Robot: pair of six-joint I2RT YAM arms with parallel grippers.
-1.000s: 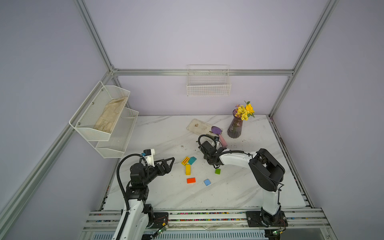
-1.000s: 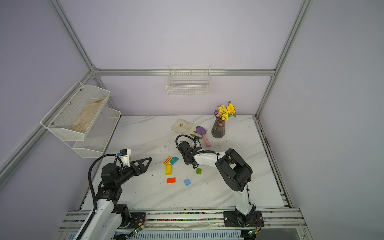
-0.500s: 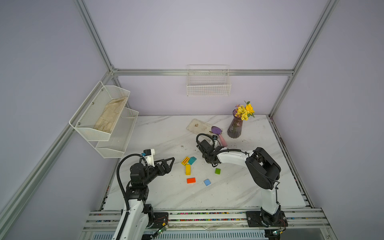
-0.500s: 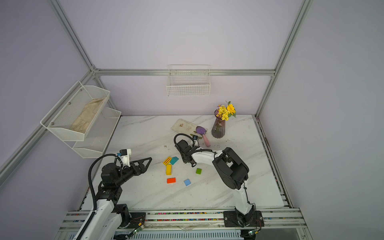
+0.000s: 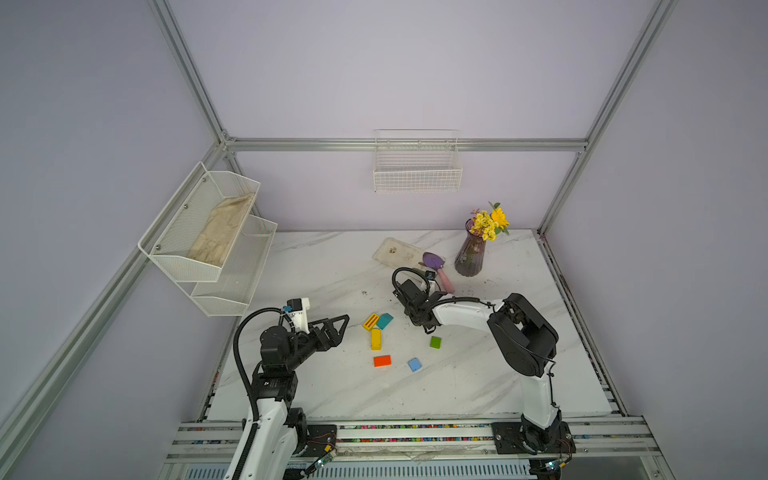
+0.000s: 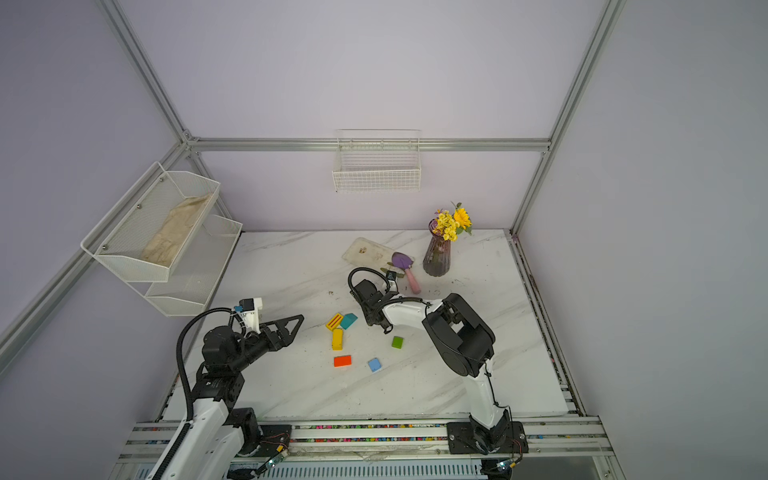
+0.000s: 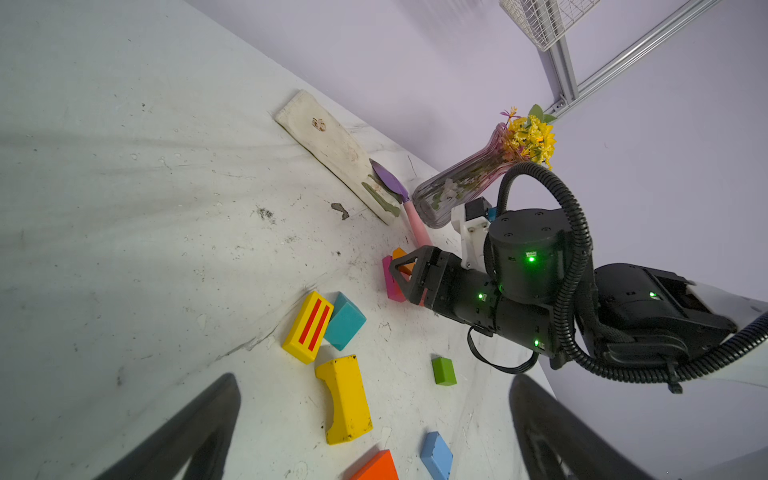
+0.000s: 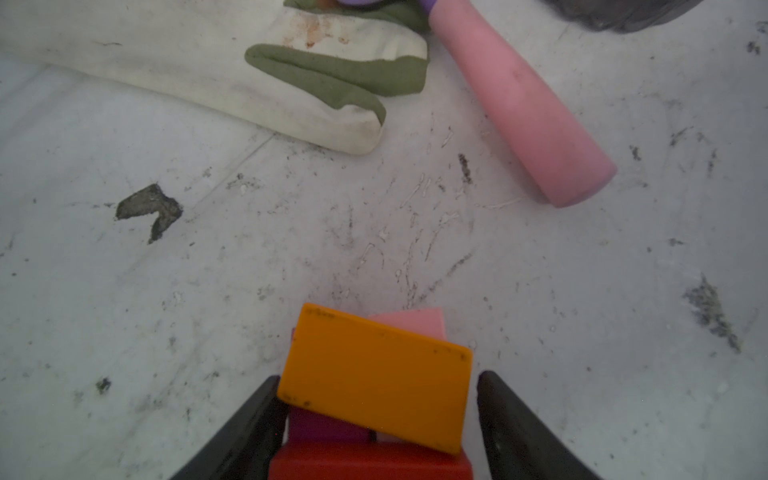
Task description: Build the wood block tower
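The white marble-patterned tabletop [image 5: 332,395] carries everything. The white-and-black right arm [image 5: 461,311] reaches across the middle toward the far side. The left arm [image 5: 286,345] sits low at the near left.

The left gripper [image 7: 374,380] has its fingers spread wide with nothing between them and hovers short of the loose blocks.

A purple ribbed vase of yellow flowers [image 5: 471,257] stands at the far right. Near it lies a soiled white glove with green patches [image 5: 397,251]. The blade of a purple trowel with pink handle [image 5: 436,266] rests on the glove.

The tower [image 7: 390,282] is a short stack just in front of the trowel handle, under the right gripper [image 8: 378,374]. In the right wrist view a flat orange rectangular block [image 8: 353,365] lies skewed on top, over a pink block [image 8: 415,322], a magenta block [image 8: 324,428] and a red block [image 8: 370,463]. Their order beneath cannot be told. The right gripper's jaws straddle the orange block, parted, with a sliver of gap on one side, so it is not clamped.

The loose blocks lie left or in front of the tower in both top views:
- yellow arch block [image 5: 375,338]
- yellow block with red stripes [image 5: 370,321], touching the teal house-shaped block [image 5: 385,320]
- orange-red flat block [image 5: 382,360]
- light blue block [image 5: 414,364]
- green cube [image 5: 435,342]
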